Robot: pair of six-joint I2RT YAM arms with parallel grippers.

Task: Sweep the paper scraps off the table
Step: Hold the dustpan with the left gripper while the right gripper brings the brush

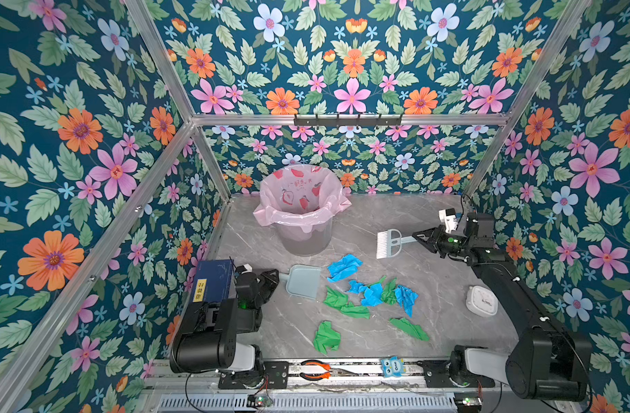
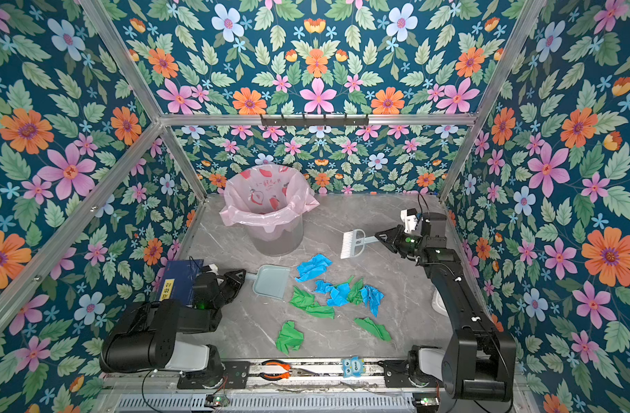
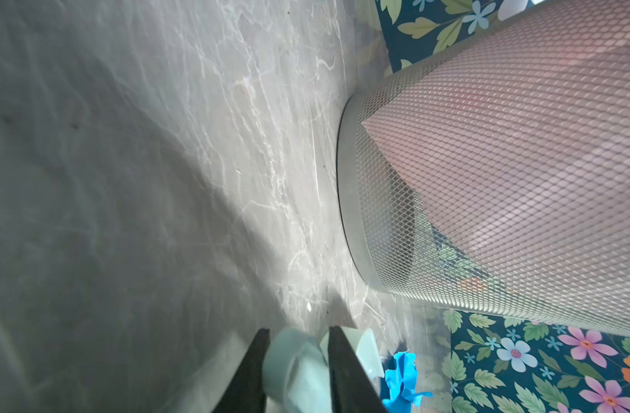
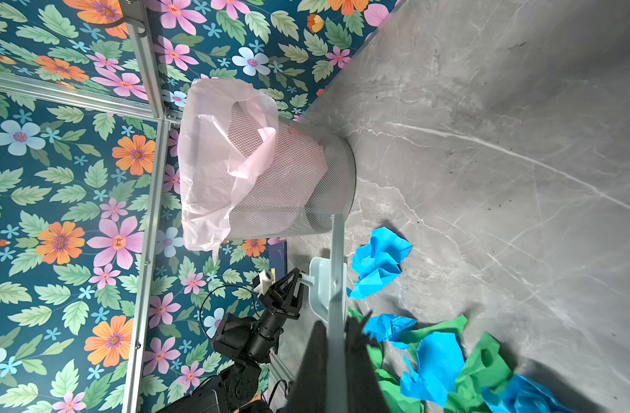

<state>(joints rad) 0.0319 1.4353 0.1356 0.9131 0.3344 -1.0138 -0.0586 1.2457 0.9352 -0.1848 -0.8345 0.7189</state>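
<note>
Crumpled blue and green paper scraps [image 1: 370, 296] [image 2: 338, 295] [image 4: 431, 357] lie in a loose cluster on the grey marble table [image 1: 431, 271], with one blue scrap [image 3: 401, 375] beside the pan. A pale teal dustpan [image 1: 302, 282] [image 2: 272, 281] [image 4: 320, 286] rests flat just left of them. My left gripper [image 1: 276, 275] [image 3: 299, 330] is closing on its handle [image 3: 292, 368]. My right gripper [image 1: 417, 237] [image 4: 336, 321] is shut on the handle of a white-bristled brush [image 1: 388, 244] [image 2: 352, 244], held above the table behind the scraps.
A mesh bin with a pink bag [image 1: 302, 221] [image 3: 503, 178] [image 4: 270, 171] stands at the back. A blue box [image 1: 213, 280] sits by the left arm and a white round object [image 1: 481, 300] under the right arm. Pliers [image 1: 315, 370] and an owl figure [image 1: 392, 366] lie on the front rail.
</note>
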